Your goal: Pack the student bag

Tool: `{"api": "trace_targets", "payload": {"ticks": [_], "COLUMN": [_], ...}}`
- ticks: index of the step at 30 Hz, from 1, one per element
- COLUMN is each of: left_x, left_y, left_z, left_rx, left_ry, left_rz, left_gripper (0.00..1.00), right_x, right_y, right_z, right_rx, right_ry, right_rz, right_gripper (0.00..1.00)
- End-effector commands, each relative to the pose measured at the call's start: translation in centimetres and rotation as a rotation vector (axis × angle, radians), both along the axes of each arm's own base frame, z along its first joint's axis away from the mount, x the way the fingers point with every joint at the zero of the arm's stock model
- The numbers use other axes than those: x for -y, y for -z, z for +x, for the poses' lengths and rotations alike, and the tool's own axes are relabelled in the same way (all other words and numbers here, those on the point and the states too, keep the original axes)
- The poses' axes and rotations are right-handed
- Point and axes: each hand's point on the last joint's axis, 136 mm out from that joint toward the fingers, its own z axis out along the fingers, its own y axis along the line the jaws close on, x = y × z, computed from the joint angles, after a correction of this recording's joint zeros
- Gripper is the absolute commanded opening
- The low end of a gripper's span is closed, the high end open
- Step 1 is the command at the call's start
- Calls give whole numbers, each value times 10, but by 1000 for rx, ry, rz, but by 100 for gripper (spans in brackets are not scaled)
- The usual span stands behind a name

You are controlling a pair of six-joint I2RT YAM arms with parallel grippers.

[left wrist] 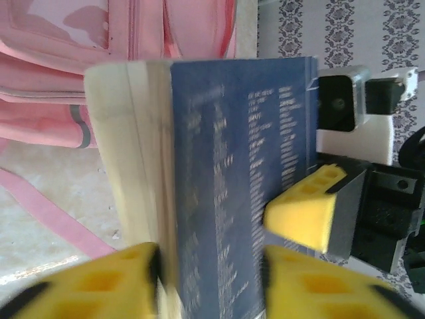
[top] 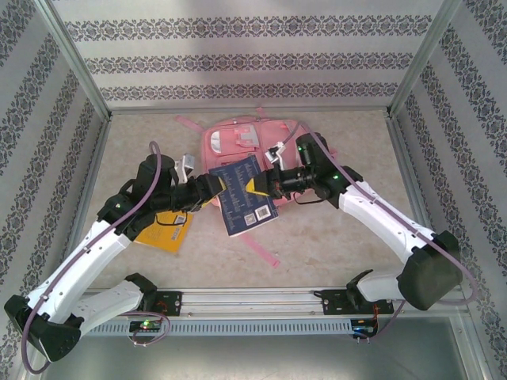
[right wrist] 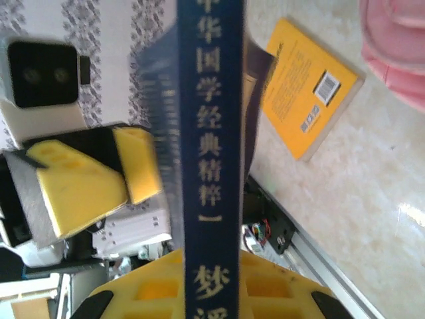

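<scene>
Holding a dark blue paperback book (top: 244,196) with pale lettering in the middle of the scene, between the two arms, barcoded cover facing up, its far edge overlapping the near edge of the large pink fabric student bag (top: 238,142) and its near part over the pale marbled tabletop (top: 341,229)

Clamping the right edge of the blue book with the right gripper (top: 258,187), yellow pads (left wrist: 302,216) flat on the cover and narrowed to the book's thickness, likely to carry the weight alone

Flanking the opposite, left edge with the left gripper (top: 214,188), yellow fingers (left wrist: 99,286) just beside both faces; too blurred to tell whether pressing or slack

Reads as a handover from one side to the other, done off the table for turning and aiming the blue book rather than dragging it

Keeping the student bag flat at the far centre of the table, front pockets up, one pink strap (top: 263,252) trailing toward the near side, within reach of both arms; no open mouth made out from above

Leaving a yellow paperback book (top: 170,229) flat at near left, under the left arm and well apart from the bag, probably as the next item

Judging the packing barely begun, with nothing seen inside the bag
</scene>
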Motion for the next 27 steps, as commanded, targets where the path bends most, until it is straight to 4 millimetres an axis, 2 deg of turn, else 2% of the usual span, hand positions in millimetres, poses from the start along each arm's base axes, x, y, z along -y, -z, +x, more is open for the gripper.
{"api": "trace_targets", "payload": {"ticks": [1,4,7,11,17,23,27], "left_x": [-9,0,19,33,41,43,40], "left_y": [-16,-22,-34,-55,-85,-118,-133], "left_z": [-1,2,5,8,6,4,4], "left_rx": [45,54,76,126,201,295,351], "left_ry": [-4,32,120,194,248,268,256], "left_rz": [17,-46,-121,-198,-304,-411,-443], "left_gripper": [65,75,77,76,70,51,21], "right_x": [10,12,11,11,13,16,22], "right_y": [-38,-57,-79,-104,-131,-135,-132], "right_z": [7,3,-3,-8,-14,-16,-10], "right_rx": [70,86,104,136,172,188,195], "right_ry": [33,7,-24,-49,-70,-61,-21], "right_rz": [86,133,198,261,336,334,312], "right_gripper": [0,0,0,0,0,0,0]}}
